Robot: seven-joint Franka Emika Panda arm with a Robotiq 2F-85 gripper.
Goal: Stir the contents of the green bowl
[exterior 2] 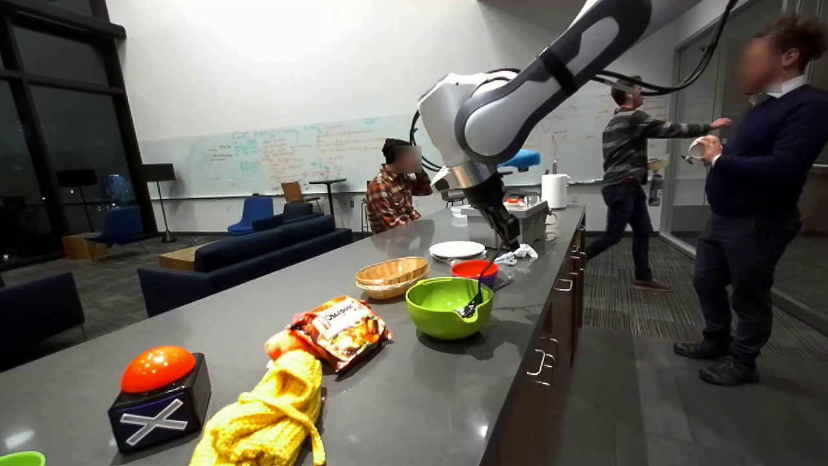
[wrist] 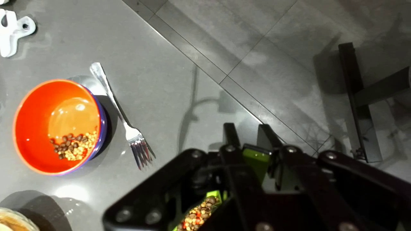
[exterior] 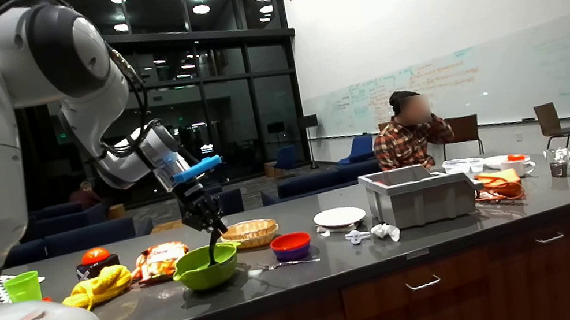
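The green bowl stands upright on the counter, and shows in both exterior views. In the wrist view part of its rim and its brown, tan and red contents show through the gripper linkage. A black utensil has its head inside the bowl and its handle leaning up to the fingers; it also shows. My gripper is above and beside the bowl, its fingers slightly apart around a dark-edged green piece, seemingly the handle's end. The utensil's lower part is hidden in the wrist view.
An orange-red bowl with purple outside stands close by with some beans in it, and a fork lies beside it. A wicker basket, a snack bag, a white plate and a grey bin stand around.
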